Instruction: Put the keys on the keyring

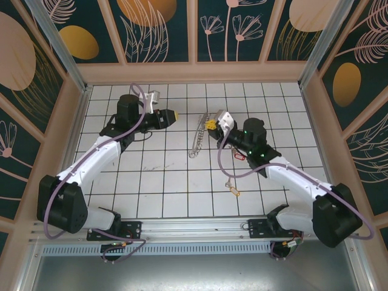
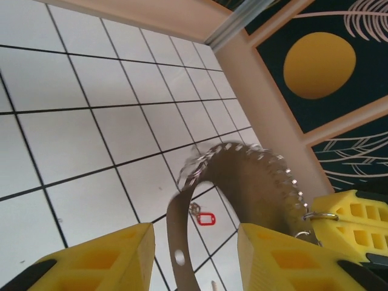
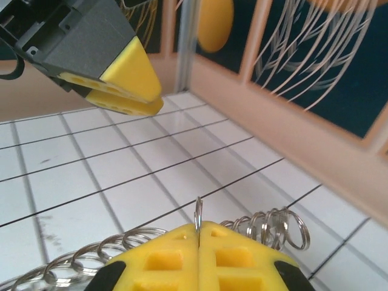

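While right gripper [image 1: 210, 124] pinches one keyring [image 1: 195, 144], two keys, red key [image 1: 240, 156], tan key [image 1: 233, 190] lie on the table

Glossy white tile on the table [image 1: 163, 182], ruled with thin dark lines, lightly scuffed grey in places. Smooth grey-brown band on the keyring [image 2: 254, 182], low sheen, metal by the look, punched with a round hole; bright polished wire in the small rings along its edge. Shiny red plastic on the red-tagged key [image 2: 206, 218]; duller tan plastic on the tan-tagged key [image 1: 233, 190]. Matt yellow plastic, moulded with square pockets, on the left gripper [image 2: 195, 242] and right gripper [image 3: 199, 233]. Glossy white shells and matt black joints on the arms [image 1: 103, 154]. Brushed aluminium on the front rail [image 1: 194, 233]. Pale matt wood on the frame [image 1: 194, 71]
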`<action>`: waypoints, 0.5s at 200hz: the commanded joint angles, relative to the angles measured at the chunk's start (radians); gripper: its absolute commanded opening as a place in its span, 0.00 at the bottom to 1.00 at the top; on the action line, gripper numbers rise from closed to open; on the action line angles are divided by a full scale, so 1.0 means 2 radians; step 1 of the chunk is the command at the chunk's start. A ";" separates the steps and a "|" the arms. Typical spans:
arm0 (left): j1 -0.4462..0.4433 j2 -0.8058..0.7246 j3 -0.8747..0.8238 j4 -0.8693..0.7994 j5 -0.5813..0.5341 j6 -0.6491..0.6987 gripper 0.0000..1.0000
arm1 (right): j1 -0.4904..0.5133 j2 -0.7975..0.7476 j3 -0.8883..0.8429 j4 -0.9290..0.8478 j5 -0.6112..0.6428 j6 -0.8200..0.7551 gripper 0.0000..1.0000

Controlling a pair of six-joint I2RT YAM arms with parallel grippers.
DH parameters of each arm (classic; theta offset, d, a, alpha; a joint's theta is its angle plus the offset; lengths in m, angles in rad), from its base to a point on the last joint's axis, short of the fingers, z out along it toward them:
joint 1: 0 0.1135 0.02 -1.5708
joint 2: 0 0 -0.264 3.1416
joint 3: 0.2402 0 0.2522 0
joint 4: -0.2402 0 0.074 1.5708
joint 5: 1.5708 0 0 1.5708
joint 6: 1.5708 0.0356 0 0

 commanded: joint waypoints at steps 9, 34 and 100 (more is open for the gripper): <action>0.002 -0.040 -0.039 0.057 -0.037 0.007 0.41 | -0.012 0.051 0.054 -0.085 -0.072 0.036 0.00; 0.002 -0.064 -0.075 0.091 -0.042 0.023 0.39 | -0.005 0.076 0.054 -0.082 -0.098 0.036 0.00; -0.015 -0.118 -0.195 0.253 0.078 0.135 0.31 | 0.016 0.092 0.052 -0.086 -0.134 -0.046 0.00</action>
